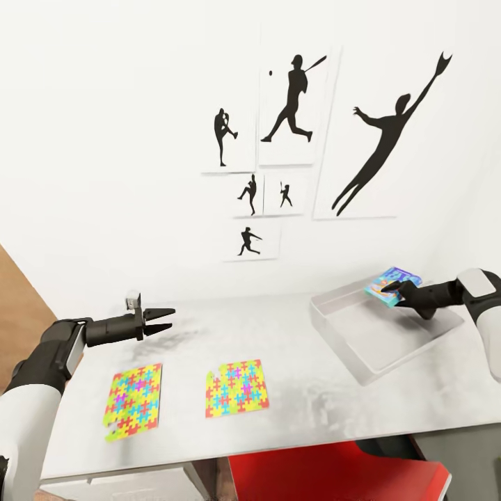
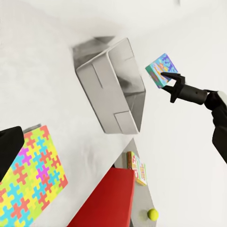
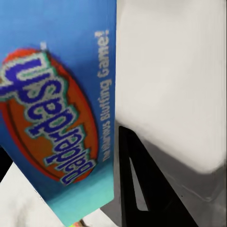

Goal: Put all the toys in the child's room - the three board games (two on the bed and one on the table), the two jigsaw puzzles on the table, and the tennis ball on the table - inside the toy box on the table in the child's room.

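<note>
one board game [image 1: 391, 284] tilted over toy box [image 1: 362, 348]

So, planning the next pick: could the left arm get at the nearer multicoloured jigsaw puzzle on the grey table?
Probably yes: the open left gripper hovers just behind the left jigsaw puzzle, with nothing between them.

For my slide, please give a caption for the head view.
Right end effector holds a board game over the toy box; two jigsaw puzzles wait.

Blue board game [image 1: 391, 285] tilting above far rim of grey open toy box [image 1: 362, 337], two multicoloured jigsaw puzzles [image 1: 133, 401] [image 1: 236, 388] lying flat on bench near front edge, second board game [image 2: 137, 167] and yellow tennis ball [image 2: 152, 214] resting on grey surface beside red chair.
</note>
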You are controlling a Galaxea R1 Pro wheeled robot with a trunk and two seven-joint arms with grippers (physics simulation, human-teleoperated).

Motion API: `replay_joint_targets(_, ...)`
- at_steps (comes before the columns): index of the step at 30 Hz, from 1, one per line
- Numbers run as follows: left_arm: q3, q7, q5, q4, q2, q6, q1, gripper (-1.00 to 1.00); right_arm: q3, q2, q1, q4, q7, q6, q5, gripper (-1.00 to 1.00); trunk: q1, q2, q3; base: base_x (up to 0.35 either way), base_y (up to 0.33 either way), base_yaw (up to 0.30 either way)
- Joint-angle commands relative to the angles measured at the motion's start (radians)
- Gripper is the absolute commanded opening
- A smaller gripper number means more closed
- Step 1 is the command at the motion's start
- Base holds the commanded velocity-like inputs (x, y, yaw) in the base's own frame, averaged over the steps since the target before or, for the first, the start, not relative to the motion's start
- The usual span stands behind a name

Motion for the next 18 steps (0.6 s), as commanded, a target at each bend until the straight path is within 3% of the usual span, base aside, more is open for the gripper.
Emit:
replay_joint_targets(1, 0.000, -0.002, 0.001, 0.000, 0.000, 0.010, -0.001, 1.00, -0.005, 0.000, -0.002, -0.001, -0.018, 0.003, -0.012, -1.00, 0.001, -0.002, -0.004, 0.000, 0.000, 0.000)
replay_joint_targets(18, 0.000, -0.002, 0.002, 0.000, 0.000, 0.010, -0.001, 1.00, -0.007, 0.003, -0.009, 0.000, -0.057, 0.003, -0.012, -1.00, 0.001, -0.002, -0.032, 0.000, 0.000, 0.000)
